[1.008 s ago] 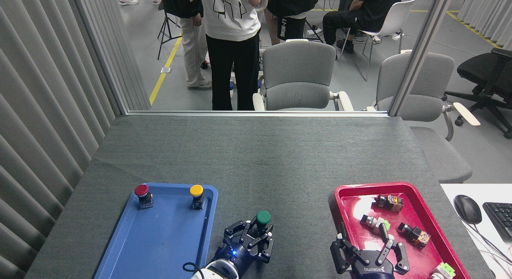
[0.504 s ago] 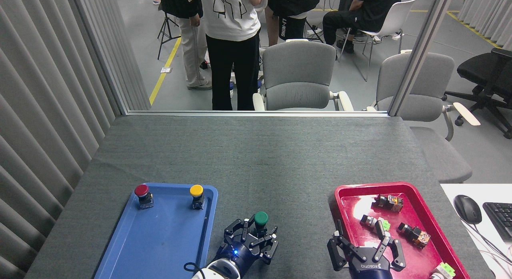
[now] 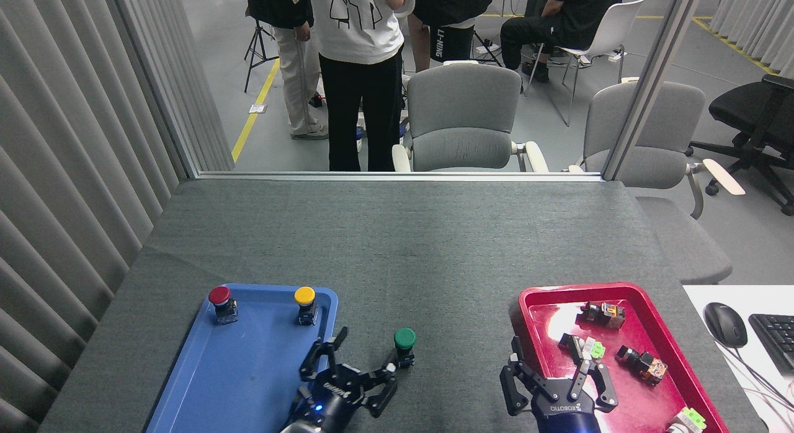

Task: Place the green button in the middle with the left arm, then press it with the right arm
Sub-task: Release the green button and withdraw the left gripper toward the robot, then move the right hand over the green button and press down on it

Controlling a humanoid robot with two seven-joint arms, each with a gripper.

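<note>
Left gripper (image 3: pixel 347 374) is spread open beside the green button (image 3: pixel 404 340), which stands upright near the surface's (image 3: pixel 397 247) front edge, ready for pressing; right gripper (image 3: pixel 555 383) hovers open nearby.

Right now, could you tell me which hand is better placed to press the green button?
The left hand: it is open and empty beside the green button, which stands upright on the cloth. The left hand has let go.

The left gripper (image 3: pixel 353 371) sat low at the bottom edge with its fingers (image 3: pixel 322 352) spread wide, a blue light glowing on its wrist. The right gripper (image 3: pixel 555 374) also had its fingers splayed apart, pointing forward.
</note>
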